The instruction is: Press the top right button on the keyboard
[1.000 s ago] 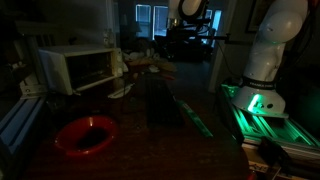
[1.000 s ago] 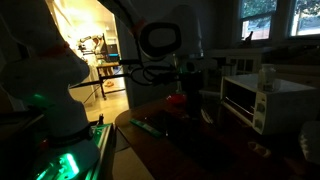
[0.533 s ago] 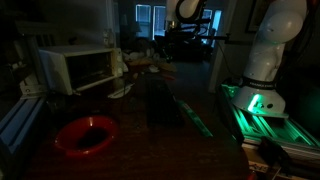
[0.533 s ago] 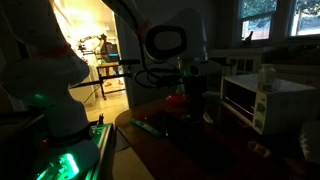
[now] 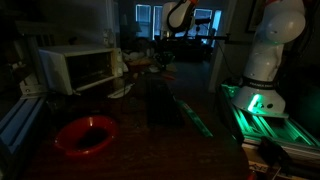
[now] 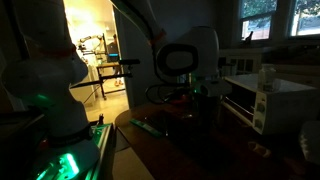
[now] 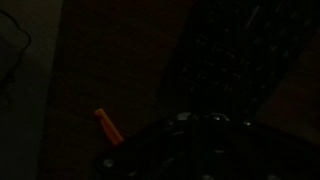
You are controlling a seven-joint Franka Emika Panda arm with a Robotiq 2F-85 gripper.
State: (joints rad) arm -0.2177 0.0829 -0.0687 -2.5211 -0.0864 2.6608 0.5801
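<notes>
The room is very dark. The keyboard (image 5: 165, 105) is a long black slab lying lengthwise on the middle of the table. In the wrist view its keys (image 7: 232, 50) show faintly at the upper right. My gripper (image 5: 162, 58) hangs above the far end of the keyboard, below the white wrist. It also shows as a dark shape in an exterior view (image 6: 205, 100) and at the bottom of the wrist view (image 7: 200, 132). Its jaws are too dark to make out. I cannot tell whether it touches the keyboard.
A red bowl (image 5: 85, 133) sits at the near left of the table. A white microwave-like box (image 5: 80, 68) stands at the far left, also seen in an exterior view (image 6: 262, 100). A small orange object (image 7: 108, 125) lies beside the keyboard. The robot base (image 5: 262, 100) glows green.
The wrist and gripper have moved down and across toward the far end of the keyboard. Nothing on the table has moved.
</notes>
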